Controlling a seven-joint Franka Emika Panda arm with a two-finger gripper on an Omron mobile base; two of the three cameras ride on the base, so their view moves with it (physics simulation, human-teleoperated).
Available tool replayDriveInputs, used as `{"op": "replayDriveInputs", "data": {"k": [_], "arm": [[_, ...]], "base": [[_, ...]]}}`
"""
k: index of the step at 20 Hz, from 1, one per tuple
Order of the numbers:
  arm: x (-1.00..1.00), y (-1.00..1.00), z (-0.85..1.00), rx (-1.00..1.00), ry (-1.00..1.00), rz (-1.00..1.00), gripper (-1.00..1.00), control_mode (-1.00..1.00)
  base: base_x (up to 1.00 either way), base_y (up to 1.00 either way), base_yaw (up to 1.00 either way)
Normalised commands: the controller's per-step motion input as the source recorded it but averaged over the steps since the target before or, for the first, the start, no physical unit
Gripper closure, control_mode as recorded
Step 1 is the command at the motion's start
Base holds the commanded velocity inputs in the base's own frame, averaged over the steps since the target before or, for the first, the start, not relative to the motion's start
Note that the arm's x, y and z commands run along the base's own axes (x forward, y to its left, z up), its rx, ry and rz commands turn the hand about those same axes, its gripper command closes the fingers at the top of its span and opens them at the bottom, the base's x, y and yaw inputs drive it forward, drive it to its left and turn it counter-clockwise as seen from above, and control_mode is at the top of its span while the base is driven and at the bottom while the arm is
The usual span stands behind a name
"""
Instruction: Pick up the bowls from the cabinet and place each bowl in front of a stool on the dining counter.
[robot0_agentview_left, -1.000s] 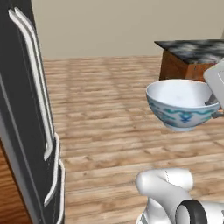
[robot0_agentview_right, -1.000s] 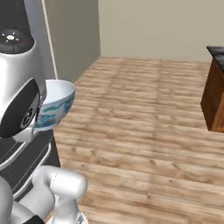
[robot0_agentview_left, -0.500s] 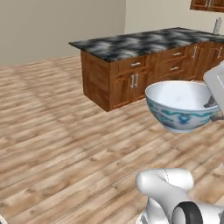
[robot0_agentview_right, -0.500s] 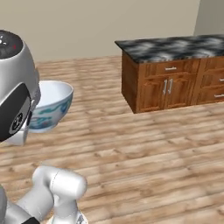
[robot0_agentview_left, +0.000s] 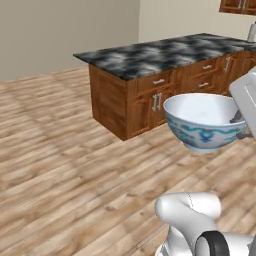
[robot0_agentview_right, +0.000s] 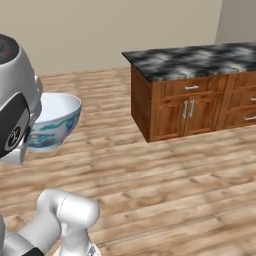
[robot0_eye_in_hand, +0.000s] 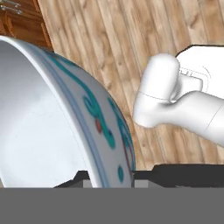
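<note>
Nearing dining counter (robot0_agentview_left: 165, 52), bowl (robot0_agentview_left: 202, 122) gripped

The base has kept turning, so both base views have swept across the room: the dark appliance that stood at the left edge a second ago has gone from view. The marbled counter (robot0_agentview_left: 165, 52) on its wooden base, only a corner at first, now stands large and closer, its drawer fronts (robot0_agentview_right: 192, 88) plain to see.
</note>
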Motion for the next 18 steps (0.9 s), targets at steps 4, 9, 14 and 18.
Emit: {"op": "replayDriveInputs", "data": {"k": [4,9,14,18], "arm": [[0.00,0.00,0.00,0.00,0.00,0.00,1.00,1.00],[0.00,0.00,0.00,0.00,0.00,0.00,1.00,1.00],[0.00,0.00,0.00,0.00,0.00,0.00,1.00,1.00],[0.00,0.00,0.00,0.00,0.00,0.00,1.00,1.00]], "base": [[1.00,0.03,0.01],[1.00,0.27,0.03],[1.00,0.46,0.01],[1.00,0.89,-0.03]]}}
